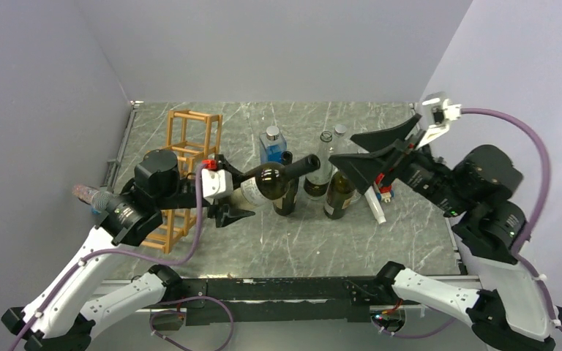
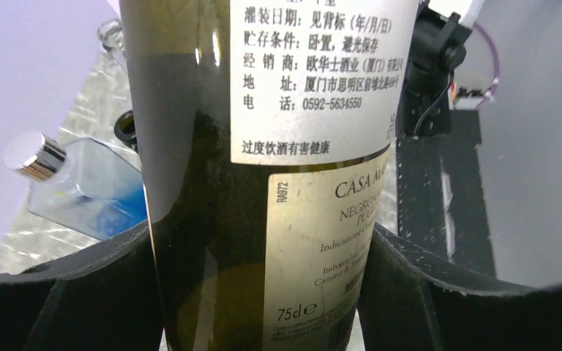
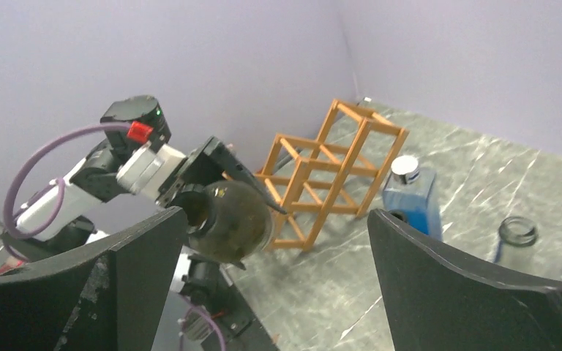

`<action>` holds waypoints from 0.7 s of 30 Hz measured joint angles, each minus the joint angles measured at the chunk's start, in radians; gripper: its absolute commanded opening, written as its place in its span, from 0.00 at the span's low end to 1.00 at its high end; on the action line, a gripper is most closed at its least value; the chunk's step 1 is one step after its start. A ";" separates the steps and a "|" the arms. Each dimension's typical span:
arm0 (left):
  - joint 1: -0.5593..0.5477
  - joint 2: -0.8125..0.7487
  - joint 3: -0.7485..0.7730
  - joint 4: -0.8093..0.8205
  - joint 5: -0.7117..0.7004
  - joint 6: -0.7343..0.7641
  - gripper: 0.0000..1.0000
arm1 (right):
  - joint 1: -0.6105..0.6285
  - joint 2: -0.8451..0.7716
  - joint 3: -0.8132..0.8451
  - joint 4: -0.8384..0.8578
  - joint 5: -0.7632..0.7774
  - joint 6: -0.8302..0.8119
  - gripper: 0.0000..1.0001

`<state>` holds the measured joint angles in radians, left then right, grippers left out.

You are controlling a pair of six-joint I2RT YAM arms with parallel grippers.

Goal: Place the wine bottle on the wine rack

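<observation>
Fingers [image 2: 80,300] of the left gripper [image 1: 241,194] clamped on either flank of the wine bottle [image 2: 263,219], low on its body, label toward the wrist camera. Best done with a firm squeeze so the heavy neck end cannot droop. Turn the wrist until the bottle's length lines up with an open cell, then slide it in level, clear of the thin sticks. Long axis close to level, base at the gripper, neck aimed right and slightly toward the far wall, so away from the wine rack [image 1: 190,157] just to its left. Seemingly held clear of the table [image 1: 410,241], in front of the standing bottles [image 1: 329,183] and the blue bottle [image 1: 272,145]. Right gripper [image 1: 369,157] spread wide, holding nothing.
</observation>
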<state>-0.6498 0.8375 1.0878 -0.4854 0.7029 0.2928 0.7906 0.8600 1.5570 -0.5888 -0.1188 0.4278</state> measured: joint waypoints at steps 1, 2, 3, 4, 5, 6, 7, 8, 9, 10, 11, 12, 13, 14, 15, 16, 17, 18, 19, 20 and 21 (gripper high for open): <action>0.000 -0.005 0.014 -0.031 0.005 0.048 0.01 | 0.000 0.001 0.021 -0.008 0.010 -0.014 1.00; -0.001 -0.002 0.037 -0.067 0.007 0.097 0.01 | 0.000 0.005 0.056 -0.024 0.023 -0.033 1.00; -0.002 0.004 0.057 -0.092 0.006 0.138 0.01 | 0.000 0.011 0.087 -0.039 0.033 -0.047 1.00; -0.003 0.017 0.081 -0.120 0.005 0.184 0.01 | 0.000 0.019 0.120 -0.058 0.037 -0.056 1.00; -0.003 0.028 0.097 -0.135 0.001 0.219 0.01 | 0.000 0.031 0.162 -0.081 0.040 -0.066 1.00; -0.003 0.043 0.113 -0.155 -0.005 0.262 0.01 | 0.000 0.043 0.203 -0.100 0.040 -0.072 1.00; -0.003 0.058 0.125 -0.176 -0.014 0.302 0.01 | 0.000 0.057 0.245 -0.122 0.038 -0.080 1.00; -0.003 0.073 0.134 -0.199 -0.026 0.342 0.01 | 0.000 0.068 0.275 -0.137 0.035 -0.086 0.99; -0.003 0.088 0.140 -0.221 -0.043 0.378 0.01 | 0.000 0.074 0.293 -0.150 0.031 -0.090 0.99; -0.003 0.098 0.141 -0.237 -0.057 0.405 0.01 | 0.000 0.081 0.308 -0.172 0.019 -0.097 0.99; -0.003 0.110 0.141 -0.257 -0.078 0.440 0.01 | 0.000 0.087 0.316 -0.194 0.000 -0.105 0.99; -0.004 0.117 0.141 -0.273 -0.094 0.467 0.01 | 0.000 0.100 0.328 -0.224 -0.026 -0.113 0.99; -0.004 0.125 0.144 -0.296 -0.115 0.498 0.01 | 0.000 0.117 0.341 -0.256 -0.054 -0.123 0.98; -0.006 0.134 0.151 -0.322 -0.134 0.527 0.01 | 0.000 0.137 0.353 -0.286 -0.082 -0.132 0.97; -0.008 0.142 0.162 -0.341 -0.148 0.547 0.01 | 0.000 0.161 0.361 -0.317 -0.112 -0.145 0.97; -0.011 0.149 0.174 -0.357 -0.163 0.570 0.01 | 0.000 0.186 0.364 -0.344 -0.136 -0.156 0.96; -0.014 0.154 0.188 -0.368 -0.178 0.593 0.01 | 0.000 0.212 0.364 -0.373 -0.157 -0.167 0.96; -0.017 0.158 0.198 -0.375 -0.187 0.608 0.01 | 0.000 0.241 0.364 -0.401 -0.181 -0.178 0.96; -0.025 0.164 0.217 -0.389 -0.204 0.630 0.01 | 0.000 0.266 0.364 -0.426 -0.200 -0.191 0.96; -0.031 0.168 0.229 -0.397 -0.215 0.641 0.01 | 0.000 0.291 0.364 -0.450 -0.222 -0.203 0.96; -0.038 0.171 0.237 -0.400 -0.227 0.653 0.01 | 0.000 0.322 0.365 -0.473 -0.247 -0.215 0.95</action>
<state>-0.6876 1.0080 1.3243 -0.8852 0.4763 0.9459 0.7910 1.1816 1.9217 -1.0622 -0.3660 0.2127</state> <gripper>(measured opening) 0.790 0.960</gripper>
